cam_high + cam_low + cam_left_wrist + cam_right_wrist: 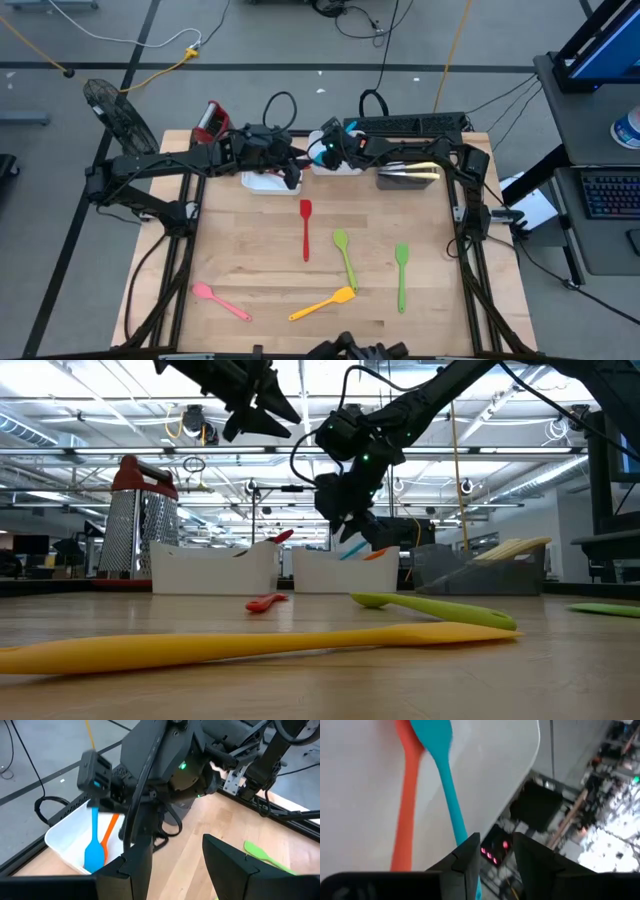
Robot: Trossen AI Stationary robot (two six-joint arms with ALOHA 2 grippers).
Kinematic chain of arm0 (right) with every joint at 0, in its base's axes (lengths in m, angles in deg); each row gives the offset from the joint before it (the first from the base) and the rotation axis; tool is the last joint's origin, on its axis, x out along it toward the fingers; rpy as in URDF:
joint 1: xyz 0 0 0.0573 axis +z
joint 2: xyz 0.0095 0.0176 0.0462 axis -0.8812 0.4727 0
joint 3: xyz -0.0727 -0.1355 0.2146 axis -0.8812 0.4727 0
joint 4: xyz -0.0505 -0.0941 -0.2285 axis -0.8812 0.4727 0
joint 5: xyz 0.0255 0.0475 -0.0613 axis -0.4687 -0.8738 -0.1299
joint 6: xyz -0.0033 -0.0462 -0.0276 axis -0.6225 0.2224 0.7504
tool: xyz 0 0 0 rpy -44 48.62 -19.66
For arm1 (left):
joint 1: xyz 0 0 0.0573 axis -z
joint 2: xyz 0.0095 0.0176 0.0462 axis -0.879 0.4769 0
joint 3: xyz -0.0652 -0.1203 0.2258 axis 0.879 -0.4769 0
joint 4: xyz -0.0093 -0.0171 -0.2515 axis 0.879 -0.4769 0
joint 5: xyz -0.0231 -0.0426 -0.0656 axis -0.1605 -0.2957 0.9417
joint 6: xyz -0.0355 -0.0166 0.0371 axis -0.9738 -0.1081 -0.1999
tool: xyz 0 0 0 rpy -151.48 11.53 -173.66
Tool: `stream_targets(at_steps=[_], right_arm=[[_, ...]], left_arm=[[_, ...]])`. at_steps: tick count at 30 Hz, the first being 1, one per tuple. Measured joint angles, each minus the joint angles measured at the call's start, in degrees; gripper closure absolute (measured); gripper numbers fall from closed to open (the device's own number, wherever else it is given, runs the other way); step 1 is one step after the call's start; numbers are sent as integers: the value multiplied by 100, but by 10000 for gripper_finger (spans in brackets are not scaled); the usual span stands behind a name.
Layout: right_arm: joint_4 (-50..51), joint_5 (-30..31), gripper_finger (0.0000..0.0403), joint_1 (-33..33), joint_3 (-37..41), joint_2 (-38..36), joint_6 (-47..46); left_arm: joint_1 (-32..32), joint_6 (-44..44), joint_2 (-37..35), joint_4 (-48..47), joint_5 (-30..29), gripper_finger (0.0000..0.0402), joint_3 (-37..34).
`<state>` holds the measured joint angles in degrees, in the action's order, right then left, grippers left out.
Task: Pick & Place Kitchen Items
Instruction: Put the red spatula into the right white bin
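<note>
Right gripper (495, 857) over white tray (65, 832), jaws parted, blue spatula (94, 847) handle hanging between fingers, not visibly clamped; blade down in tray beside orange spatula (109, 831). Left gripper (175, 865) just beside, open, empty, above second white tray (262, 183). Loose on table: red spatula (305, 228), two green spatulas (344, 257) (401, 275), yellow spatula (322, 303), pink spoon (220, 300). Grater (138, 520) behind trays.
</note>
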<state>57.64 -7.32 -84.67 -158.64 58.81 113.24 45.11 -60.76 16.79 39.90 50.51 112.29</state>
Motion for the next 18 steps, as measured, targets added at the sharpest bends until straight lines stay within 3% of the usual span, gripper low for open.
stream_targets(at_steps=[6, 13, 18], right_arm=[[112, 672, 304, 12, 9, -125, -144], [726, 699, 322, 124, 9, -559, -961], [1724, 699, 326, 176, 9, -916, -1795]], left_arm=[[75, -3, 1, -165, -1, 224, 0], [202, -68, 2, -305, -2, 224, 0], [328, -68, 2, -302, -3, 224, 0]])
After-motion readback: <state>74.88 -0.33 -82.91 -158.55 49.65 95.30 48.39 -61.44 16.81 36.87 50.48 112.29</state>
